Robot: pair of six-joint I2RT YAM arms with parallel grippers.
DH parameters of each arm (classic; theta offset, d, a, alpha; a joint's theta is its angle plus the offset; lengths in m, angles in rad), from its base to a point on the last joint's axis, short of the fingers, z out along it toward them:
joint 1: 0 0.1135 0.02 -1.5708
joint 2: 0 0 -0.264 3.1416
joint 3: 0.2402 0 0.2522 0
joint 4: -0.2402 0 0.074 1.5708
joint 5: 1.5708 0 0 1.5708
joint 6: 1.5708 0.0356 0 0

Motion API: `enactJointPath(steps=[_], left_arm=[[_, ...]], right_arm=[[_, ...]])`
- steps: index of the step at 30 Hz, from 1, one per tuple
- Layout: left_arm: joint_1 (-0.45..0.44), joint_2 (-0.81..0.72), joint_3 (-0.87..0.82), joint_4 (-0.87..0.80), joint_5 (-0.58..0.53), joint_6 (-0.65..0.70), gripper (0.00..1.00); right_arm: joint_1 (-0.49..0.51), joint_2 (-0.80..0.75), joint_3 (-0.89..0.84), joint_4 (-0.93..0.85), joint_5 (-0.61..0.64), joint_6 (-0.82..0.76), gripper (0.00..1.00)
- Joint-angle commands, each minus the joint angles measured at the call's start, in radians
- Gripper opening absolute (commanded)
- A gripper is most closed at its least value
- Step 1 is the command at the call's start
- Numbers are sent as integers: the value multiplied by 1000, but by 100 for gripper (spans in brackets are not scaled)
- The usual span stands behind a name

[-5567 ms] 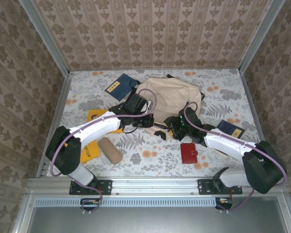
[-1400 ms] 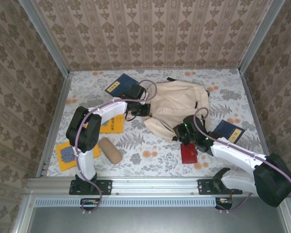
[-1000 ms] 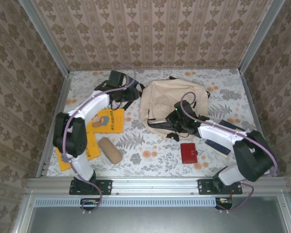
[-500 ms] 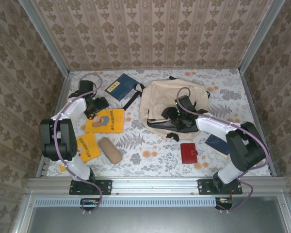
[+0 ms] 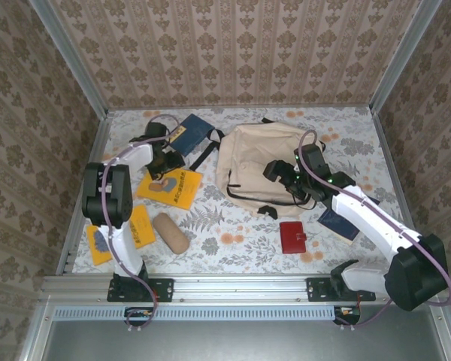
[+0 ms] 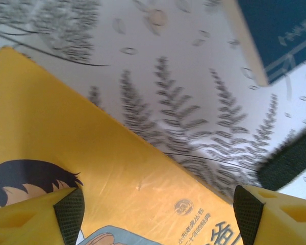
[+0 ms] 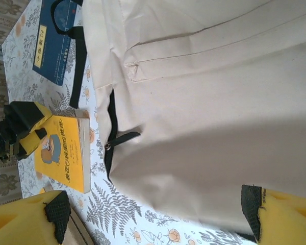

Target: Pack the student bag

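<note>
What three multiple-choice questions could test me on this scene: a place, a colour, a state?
1. The red wallet lies: A) on the backpack; B) on the table, apart from the backpack; C) under a book.
2. The book under the left pincer is: A) yellow; B) green; C) red.
3. The right pincer is: A) shut on a zip; B) open; C) shut on the wallet.
B, bare table surrounds it; A, its cover shows yellow; B, its fingers stand wide apart.

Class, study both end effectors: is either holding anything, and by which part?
Nothing is held. The left end effector is open over the yellow book; the right end effector is open over the backpack, its fingers gripping nothing.
</note>
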Motion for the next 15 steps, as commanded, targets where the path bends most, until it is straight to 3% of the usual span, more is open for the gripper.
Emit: enactJointPath(steps=[1,8,15], left_arm=[[-63,43,1,-6,103,-5,77],[-149,-33,1,-1,194,61,74],[-48,-231,-33,-53,227,13,81]], right_arm=[[-2,-30,43,-76,21,-34,91],[64,68,148,-99,35,-133,89],[202,360,346,-80,18,-219,84]])
